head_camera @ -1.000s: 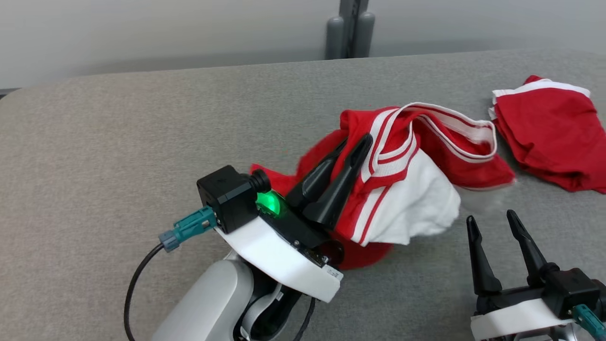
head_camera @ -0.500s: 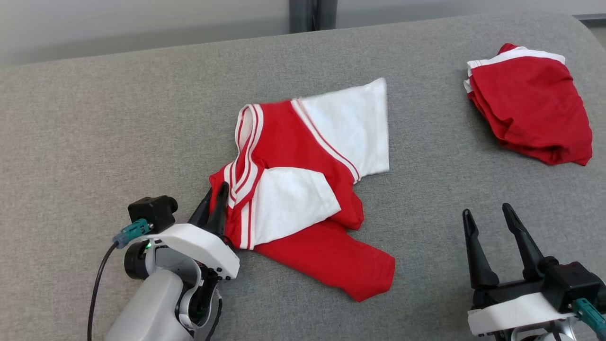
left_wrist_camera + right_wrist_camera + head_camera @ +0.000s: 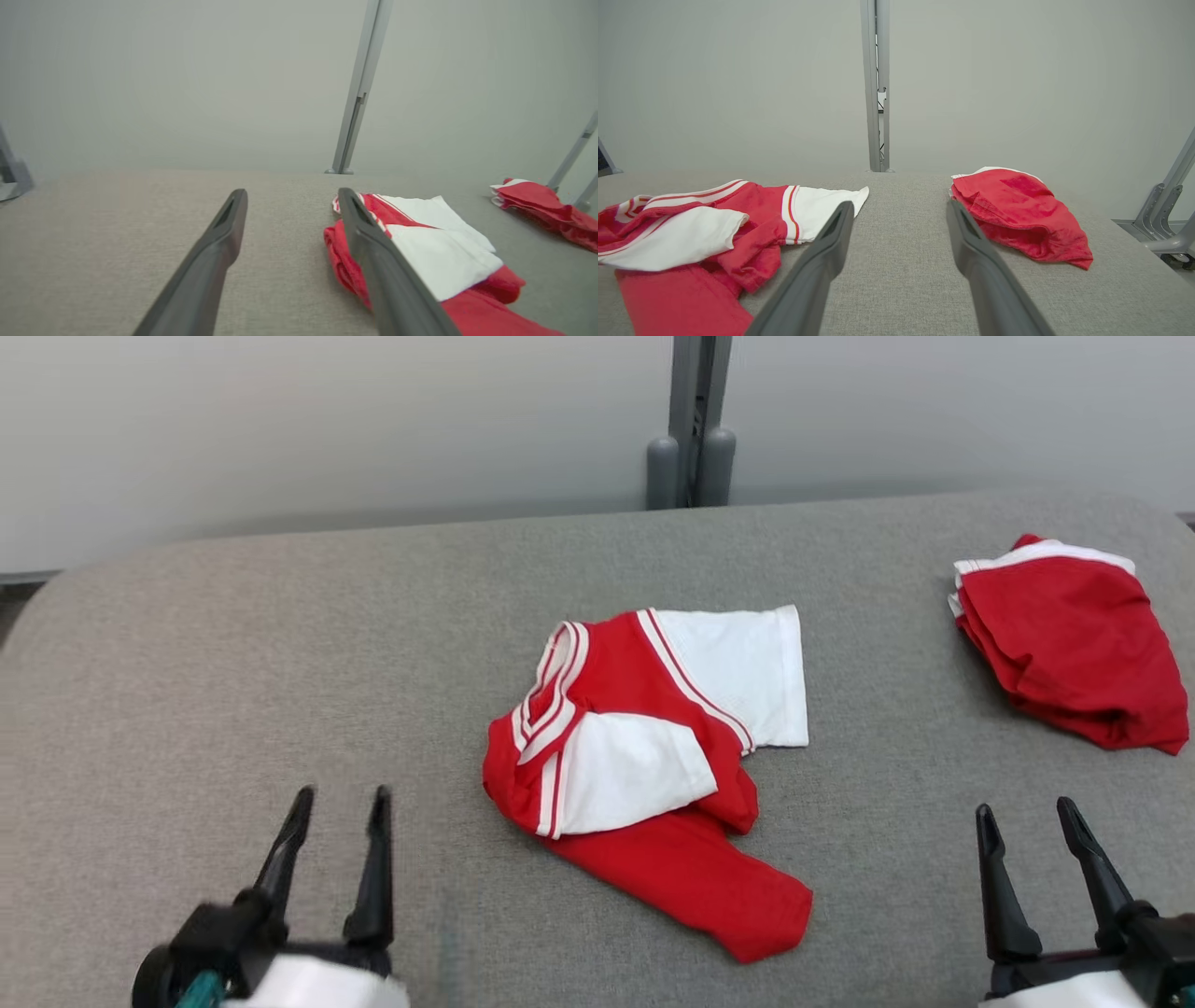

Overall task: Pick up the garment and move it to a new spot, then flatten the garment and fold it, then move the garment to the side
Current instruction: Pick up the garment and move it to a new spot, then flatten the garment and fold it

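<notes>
The garment point(image 3: 644, 775) is a red shirt with white sleeves and striped trim. It lies crumpled in the middle of the grey table point(image 3: 280, 644), one white sleeve spread flat, the other folded over the red body. In the left wrist view the garment point(image 3: 434, 247) lies to the right of my fingers, and in the right wrist view the garment point(image 3: 691, 233) lies to their left. My left gripper point(image 3: 341, 798) stands open at the near left, apart from the cloth. My right gripper point(image 3: 1025, 812) is open at the near right, nothing between its fingers.
A second red piece of clothing point(image 3: 1069, 639) with a white edge lies bunched at the far right of the table, also seen as a red heap point(image 3: 1017, 214) ahead of my right fingers. A grey post point(image 3: 691, 429) stands behind the table against a pale wall.
My left gripper has let go of the garment, opened and drawn back to the near left. The garment now lies still on the table. The head camera has shifted between frames.
</notes>
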Robot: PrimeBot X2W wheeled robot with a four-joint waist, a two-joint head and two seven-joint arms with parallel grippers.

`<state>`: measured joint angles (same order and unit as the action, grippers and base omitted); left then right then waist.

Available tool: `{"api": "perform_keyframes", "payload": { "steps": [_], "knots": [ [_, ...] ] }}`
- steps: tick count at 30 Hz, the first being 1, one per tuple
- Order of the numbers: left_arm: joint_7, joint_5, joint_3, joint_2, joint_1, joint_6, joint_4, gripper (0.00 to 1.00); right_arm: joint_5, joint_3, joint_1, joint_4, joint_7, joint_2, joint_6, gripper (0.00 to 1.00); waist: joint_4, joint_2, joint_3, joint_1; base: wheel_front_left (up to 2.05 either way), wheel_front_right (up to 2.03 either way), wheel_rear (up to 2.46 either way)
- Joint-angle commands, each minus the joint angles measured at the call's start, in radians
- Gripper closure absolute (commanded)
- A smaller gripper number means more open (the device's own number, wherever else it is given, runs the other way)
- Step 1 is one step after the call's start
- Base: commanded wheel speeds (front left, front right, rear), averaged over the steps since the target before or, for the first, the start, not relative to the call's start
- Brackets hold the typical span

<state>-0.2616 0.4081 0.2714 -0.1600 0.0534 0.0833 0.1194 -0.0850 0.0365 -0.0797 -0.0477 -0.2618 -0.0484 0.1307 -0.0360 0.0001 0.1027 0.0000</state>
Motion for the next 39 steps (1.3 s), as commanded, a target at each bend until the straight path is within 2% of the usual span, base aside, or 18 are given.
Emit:
{"api": "perform_keyframes", "payload": {
  "steps": [1, 2, 3, 6, 8, 13, 22, 26, 33, 36, 39],
  "knots": [
    [-0.003, -0.063, -0.057, -0.011, -0.11, 0.031, -0.054, 0.0, 0.013, 0.017, -0.033, 0.009, -0.005, -0.005, 0.0, 0.0, 0.047, -0.0001, -0.079, 0.0, 0.0, 0.0, 0.0],
    [-0.003, -0.063, -0.057, -0.011, -0.11, 0.031, -0.054, 0.0, 0.013, 0.017, -0.033, 0.009, -0.005, -0.005, 0.0, 0.0, 0.047, -0.0001, -0.079, 0.0, 0.0, 0.0, 0.0],
    [-0.003, -0.101, -0.102, -0.002, -0.191, 0.048, -0.092, 0.0, 0.02, 0.035, -0.053, 0.015, -0.005, -0.005, 0.0, 0.0, 0.06, -0.0001, -0.103, 0.0, 0.0, 0.0, 0.0],
    [-0.003, -0.126, -0.153, 0.013, -0.256, 0.052, -0.118, 0.0, 0.031, 0.053, -0.071, 0.024, -0.005, -0.005, 0.0, 0.0, 0.076, -0.0001, -0.119, 0.0, 0.0, 0.0, 0.0],
    [-0.003, -0.141, -0.199, 0.036, -0.303, 0.039, -0.134, 0.0, 0.037, 0.077, -0.092, 0.024, -0.005, -0.004, 0.0, 0.0, 0.092, -0.0001, -0.13, 0.0, 0.0, 0.0, 0.0],
    [-0.003, -0.197, -0.274, 0.067, -0.339, -0.027, -0.108, 0.0, 0.053, 0.106, -0.131, -0.001, -0.005, -0.004, 0.0, 0.0, 0.119, -0.0001, -0.144, 0.0, 0.0, 0.0, 0.0],
    [-0.003, -0.234, -0.359, 0.101, -0.339, -0.091, -0.077, 0.0, 0.029, 0.099, -0.149, -0.023, -0.005, -0.005, 0.0, 0.0, 0.108, -0.0001, -0.15, 0.0, 0.0, 0.0, 0.0],
    [-0.003, -0.242, -0.359, 0.106, -0.329, -0.108, -0.069, 0.0, 0.024, 0.092, -0.139, -0.021, -0.005, -0.005, 0.0, 0.0, 0.1, -0.0001, -0.146, 0.0, 0.0, 0.0, 0.0],
    [-0.003, -0.216, -0.351, 0.108, -0.304, -0.102, -0.069, 0.0, 0.019, 0.079, -0.119, -0.013, -0.005, -0.005, 0.0, 0.0, 0.083, -0.0001, -0.132, 0.0, 0.0, 0.0, 0.0],
    [-0.003, -0.171, -0.292, 0.11, -0.269, -0.124, -0.076, 0.0, 0.019, 0.072, -0.106, -0.004, -0.005, -0.005, 0.0, 0.0, 0.07, -0.0001, -0.112, 0.0, 0.0, 0.0, 0.0],
    [-0.003, -0.118, -0.192, 0.108, -0.207, -0.137, -0.062, 0.0, 0.026, 0.056, -0.084, 0.01, -0.005, -0.004, 0.0, 0.0, 0.049, -0.0001, -0.076, 0.0, 0.0, 0.0, 0.0]
  ]
}}
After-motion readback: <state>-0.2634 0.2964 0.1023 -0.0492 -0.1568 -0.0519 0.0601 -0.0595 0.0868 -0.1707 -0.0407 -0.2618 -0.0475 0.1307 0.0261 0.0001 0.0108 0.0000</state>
